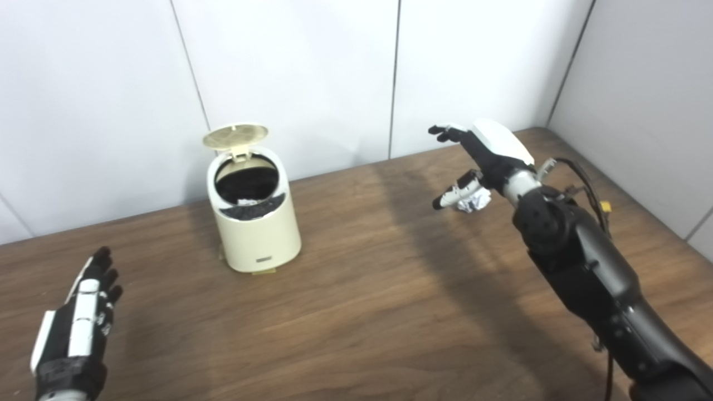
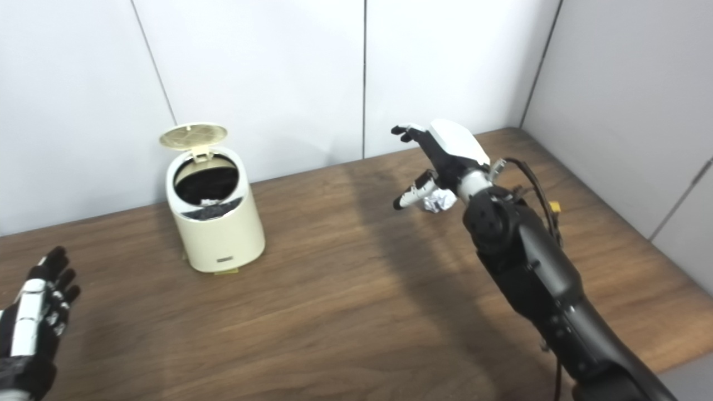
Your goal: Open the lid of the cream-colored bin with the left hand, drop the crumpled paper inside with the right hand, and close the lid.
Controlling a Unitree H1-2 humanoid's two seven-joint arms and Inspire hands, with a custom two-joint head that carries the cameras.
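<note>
- Left eye view: the crumpled paper [image 1: 474, 199] lies on the counter [image 1: 356, 312] at far right, directly under the right robot hand [image 1: 480, 159]. The paper shows just below the palm and beside the thumb; whether the thumb touches it cannot be told.
- Left eye view: the right robot hand has its fingers spread and holds nothing. It points toward the far wall and to the left. The paper is a rough ball with no clear long axis.
- Left eye view: the cream-colored bin [image 1: 256, 223] stands well apart, to the left of the right robot hand, at about the same depth. Its lid [image 1: 235, 135] is tipped up at the far side, so the mouth is open. Something pale already lies on the dark liner inside.
- Right eye view: the left robot hand [image 2: 34, 312] is held above the counter at near left, fingers apart and empty, nearer than the bin and left of it.
- Right eye view: the right robot hand is by far the nearer to the paper. Judged from this layout, the coming move is a downward closure on the paper, then a carry leftward to the bin mouth.
</note>
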